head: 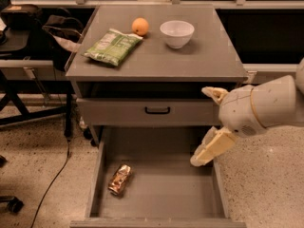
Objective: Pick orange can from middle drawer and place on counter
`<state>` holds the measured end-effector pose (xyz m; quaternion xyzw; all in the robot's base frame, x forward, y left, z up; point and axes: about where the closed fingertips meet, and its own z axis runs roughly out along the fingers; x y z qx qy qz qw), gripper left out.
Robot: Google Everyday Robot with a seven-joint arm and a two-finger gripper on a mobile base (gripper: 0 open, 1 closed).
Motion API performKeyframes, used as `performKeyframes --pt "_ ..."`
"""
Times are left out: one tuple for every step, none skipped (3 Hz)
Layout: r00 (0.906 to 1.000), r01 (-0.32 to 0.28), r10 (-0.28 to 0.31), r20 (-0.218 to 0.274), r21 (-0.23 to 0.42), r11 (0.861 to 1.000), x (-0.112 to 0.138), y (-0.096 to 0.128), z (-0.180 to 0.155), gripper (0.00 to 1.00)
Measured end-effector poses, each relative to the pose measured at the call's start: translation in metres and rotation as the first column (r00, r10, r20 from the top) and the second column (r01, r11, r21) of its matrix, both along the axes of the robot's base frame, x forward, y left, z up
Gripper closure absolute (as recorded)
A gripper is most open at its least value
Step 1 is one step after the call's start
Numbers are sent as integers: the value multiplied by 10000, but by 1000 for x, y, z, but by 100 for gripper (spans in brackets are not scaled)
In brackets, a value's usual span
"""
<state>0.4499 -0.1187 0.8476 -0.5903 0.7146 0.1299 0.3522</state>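
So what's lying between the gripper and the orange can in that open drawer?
Nothing: in the camera view, only the bare floor of the middle drawer separates the orange can, lying at its left, from the gripper hovering over its right edge.

An orange fruit (pixel 139 26) is sitting at twelve o'clock — a white bowl (pixel 176 33) resting at its three, a green snack bag (pixel 113 46) lying at its seven; the gripper (pixel 199 126) is hovering, fingers spread, at four o'clock.

Arm (pixel 266 109): rounded off-white shell, thin tan seam. Gripper (pixel 203 127): cream wedge fingers, spread, above right side of middle drawer (pixel 161 184).
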Motion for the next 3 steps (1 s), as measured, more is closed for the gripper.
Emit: performKeyframes --pt "9909 -1343 1343 -15 -26 9909 -10 26 -30 0" --pt "9824 -1858 1851 -253 -323 9821 -12 40 -49 0" --pt "9822 -1870 1862 -250 -334 9818 -12 40 -49 0"
